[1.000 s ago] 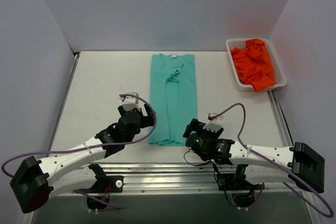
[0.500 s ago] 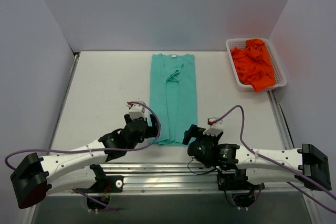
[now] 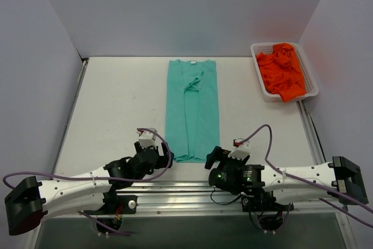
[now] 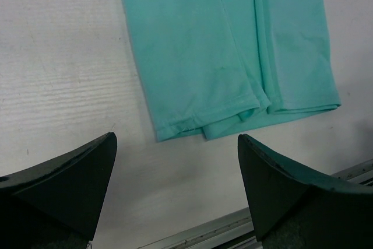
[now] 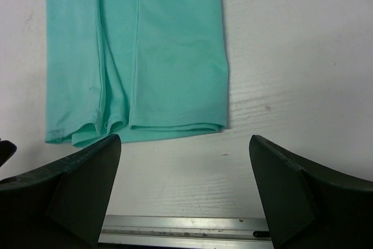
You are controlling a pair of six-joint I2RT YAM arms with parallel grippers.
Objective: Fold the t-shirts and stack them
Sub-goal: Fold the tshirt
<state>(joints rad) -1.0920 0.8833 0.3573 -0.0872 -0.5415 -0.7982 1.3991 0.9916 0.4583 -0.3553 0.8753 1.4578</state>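
- Both claws are spread wide and pinch nothing: my left claw (image 4: 176,139) and my right claw (image 5: 185,138).
- The teal shirt (image 3: 192,109) lies flat at table (image 3: 116,97) centre as 1 narrow strip. Its long axis runs from near hem to far collar.
- The hem is just ahead of both claws. The left corner sits between my left fingers (image 4: 70,173) and the right corner between my right fingers (image 5: 291,179). Neither arm is clearly nearer.
- I judge that the next fold runs hem toward collar.
- Bare table flanks the strip. The metal rail (image 3: 186,188) is close behind the hem.
- The orange shirts (image 3: 282,74) fill the basket (image 3: 257,65), far right, well apart.
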